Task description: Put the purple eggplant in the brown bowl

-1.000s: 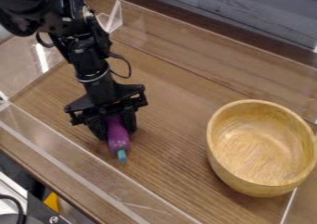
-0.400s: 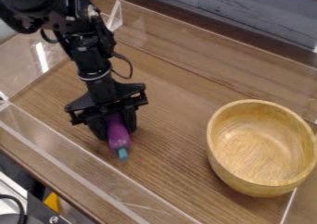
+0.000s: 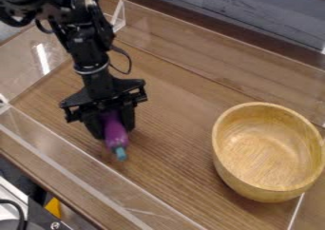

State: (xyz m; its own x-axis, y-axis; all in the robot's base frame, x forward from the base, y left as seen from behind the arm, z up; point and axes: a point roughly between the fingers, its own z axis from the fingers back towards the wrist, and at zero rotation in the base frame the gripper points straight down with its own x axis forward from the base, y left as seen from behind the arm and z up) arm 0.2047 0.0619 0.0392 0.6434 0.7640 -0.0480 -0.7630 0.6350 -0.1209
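Claw point(image 3: 114, 129) clamped on purple eggplant point(image 3: 117, 134); no legible writing.

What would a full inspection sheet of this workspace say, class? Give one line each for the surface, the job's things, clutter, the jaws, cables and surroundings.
Surface: brown wood-grain table, bare around the things, with clear plastic walls along its edges.
Job's things: purple eggplant held in the gripper, teal tip pointing down near the table; brown bowl empty, well to the right in the picture, apart from the eggplant.
Clutter: nothing seen.
Gripper: jaws shut on the eggplant, pointing down.
Cables: dark cable at the bottom left corner.
Surroundings: grey floor behind the table.
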